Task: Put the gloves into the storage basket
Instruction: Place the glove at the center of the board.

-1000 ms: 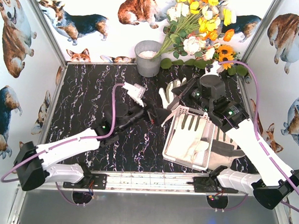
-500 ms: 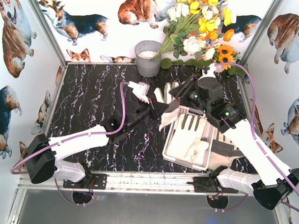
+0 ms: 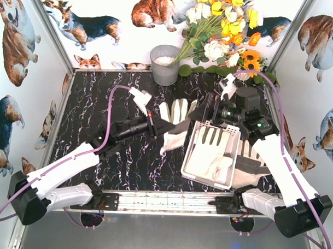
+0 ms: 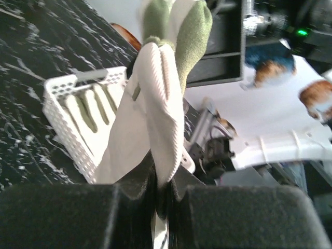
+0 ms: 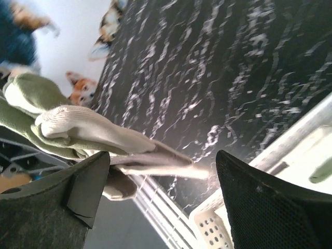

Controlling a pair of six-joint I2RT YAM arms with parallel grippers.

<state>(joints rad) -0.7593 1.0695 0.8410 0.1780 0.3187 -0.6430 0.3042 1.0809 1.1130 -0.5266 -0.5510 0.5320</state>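
Left gripper [image 3: 154, 125] was clamped on one cream-white fabric glove [image 3: 174, 111], held above the black marbled surface [image 3: 101, 106] just left of the white perforated plastic basket [image 3: 187, 161]. Further gloves [image 3: 209, 156] lay inside the basket. Right gripper [image 3: 209, 110] stood wide open beside the held glove's fingers, gripping nothing.

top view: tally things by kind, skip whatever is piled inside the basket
storage basket: 1
gloves outside it: 2, one in the left gripper, one right of it
grey bucket: 1
flower bunch: 1
total: 5
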